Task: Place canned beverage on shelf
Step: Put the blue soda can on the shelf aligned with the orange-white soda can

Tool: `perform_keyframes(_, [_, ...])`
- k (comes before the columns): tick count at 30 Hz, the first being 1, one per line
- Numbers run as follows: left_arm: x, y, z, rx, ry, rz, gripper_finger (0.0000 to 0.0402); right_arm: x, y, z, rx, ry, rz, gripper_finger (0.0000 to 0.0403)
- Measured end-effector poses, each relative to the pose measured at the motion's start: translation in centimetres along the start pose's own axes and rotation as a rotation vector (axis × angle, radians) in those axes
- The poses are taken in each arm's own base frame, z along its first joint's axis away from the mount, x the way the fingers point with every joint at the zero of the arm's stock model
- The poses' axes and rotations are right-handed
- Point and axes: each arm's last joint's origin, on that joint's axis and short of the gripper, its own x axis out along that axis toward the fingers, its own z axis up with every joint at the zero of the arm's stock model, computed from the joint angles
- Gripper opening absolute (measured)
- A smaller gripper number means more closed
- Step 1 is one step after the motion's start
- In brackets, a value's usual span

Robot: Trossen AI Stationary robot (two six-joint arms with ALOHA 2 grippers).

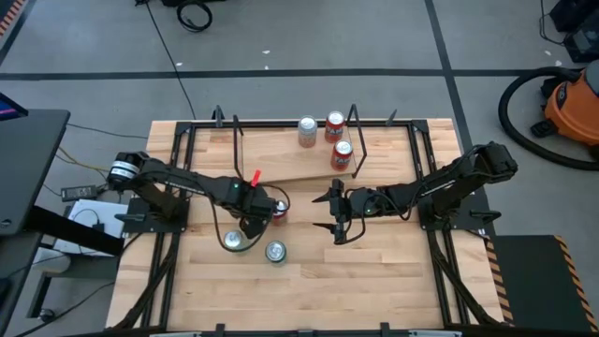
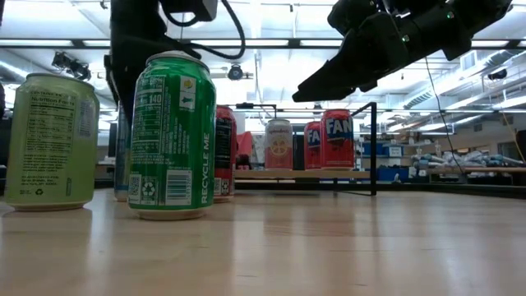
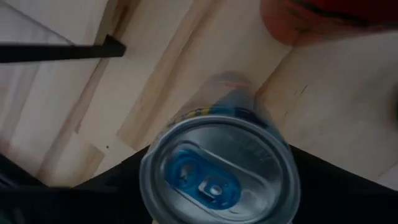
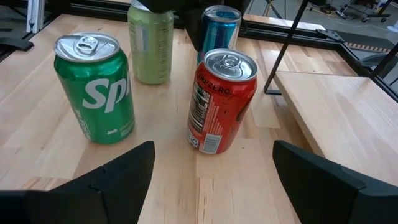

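The left gripper (image 1: 255, 217) is positioned over a blue can (image 3: 221, 177), fingers either side; a firm grip cannot be confirmed. The right gripper (image 1: 335, 213) is held open nearby. Three cans are seen on the shelf (image 1: 281, 154).

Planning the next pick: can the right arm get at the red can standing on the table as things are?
Probably yes. The right gripper faces the red can with open jaws and bare table between; the green can stands apart to one side.
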Motion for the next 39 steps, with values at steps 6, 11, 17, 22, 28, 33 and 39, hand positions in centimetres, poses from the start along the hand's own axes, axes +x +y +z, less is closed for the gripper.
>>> perform_keyframes(6, [-0.09, 0.0, 0.01, 0.405, -0.006, 0.003, 0.0242, 0.0, 0.0, 0.01, 0.0, -0.001, 0.0, 0.0336])
perform_keyframes(11, [-0.07, 0.01, 0.0, 0.737, -0.004, 0.005, 0.0267, 0.0, 0.0, -0.01, 0.0, 0.001, 0.0, 0.0336])
perform_keyframes(17, [-0.01, -0.14, 0.01, 0.931, -0.012, 0.0, 0.0293, -0.01, 0.0, -0.01, -0.005, 0.002, 0.0, 0.0336])
perform_keyframes(22, [-0.03, -0.27, 0.21, 0.872, -0.044, 0.017, 0.0313, 0.0, 0.0, -0.02, -0.006, 0.002, 0.0, 0.0336])
perform_keyframes(28, [-0.13, -0.68, -0.15, 0.769, -0.049, 0.015, 0.034, 0.0, 0.02, -0.02, -0.002, 0.002, 0.001, 0.0336])
perform_keyframes(33, [-0.16, -0.74, -0.24, 0.626, -0.049, 0.012, 0.0357, 0.0, 0.02, -0.02, -0.002, 0.002, 0.001, 0.0336])
perform_keyframes(39, [-0.12, -0.31, 0.04, 0.413, -0.038, 0.002, 0.0358, 0.0, 0.02, -0.02, -0.001, 0.002, 0.001, 0.0336])
